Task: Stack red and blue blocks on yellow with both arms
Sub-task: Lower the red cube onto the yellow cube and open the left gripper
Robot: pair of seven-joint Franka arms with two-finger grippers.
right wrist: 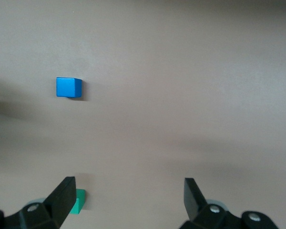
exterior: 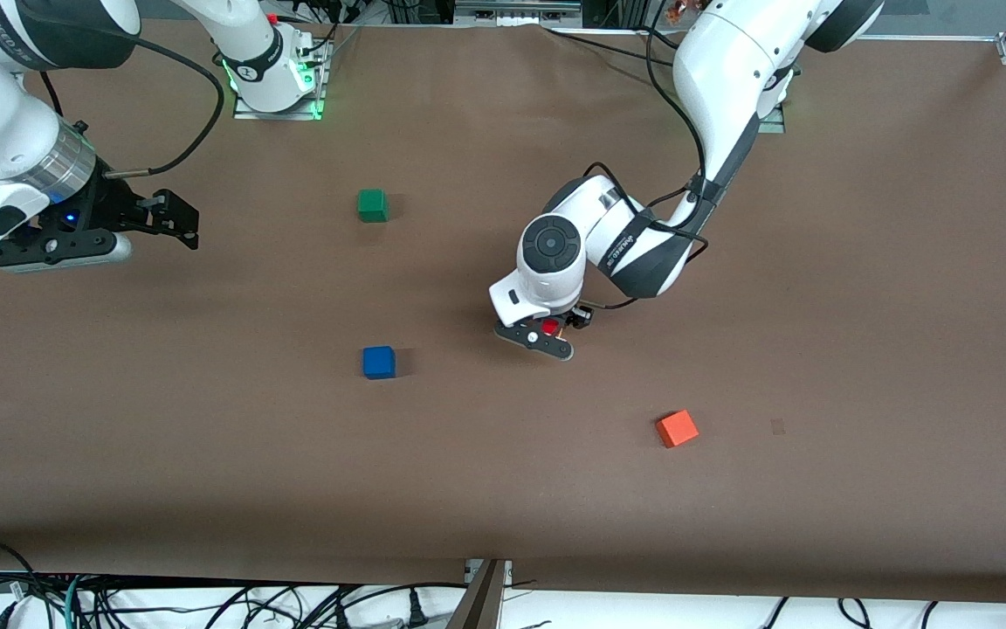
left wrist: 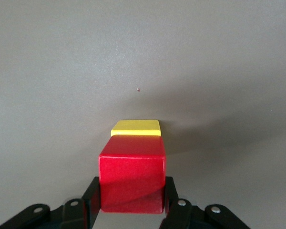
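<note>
The left gripper (left wrist: 131, 202) is clamped on the red block (left wrist: 131, 179) just above the yellow block (left wrist: 136, 128), not yet released. The blue block (exterior: 378, 362) lies untouched on the table, away from the waiting, spread right gripper (right wrist: 128, 195).

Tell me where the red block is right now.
The red block is clamped in the left tool directly over the yellow block, near the table's middle, between the blue block and the orange block.
</note>
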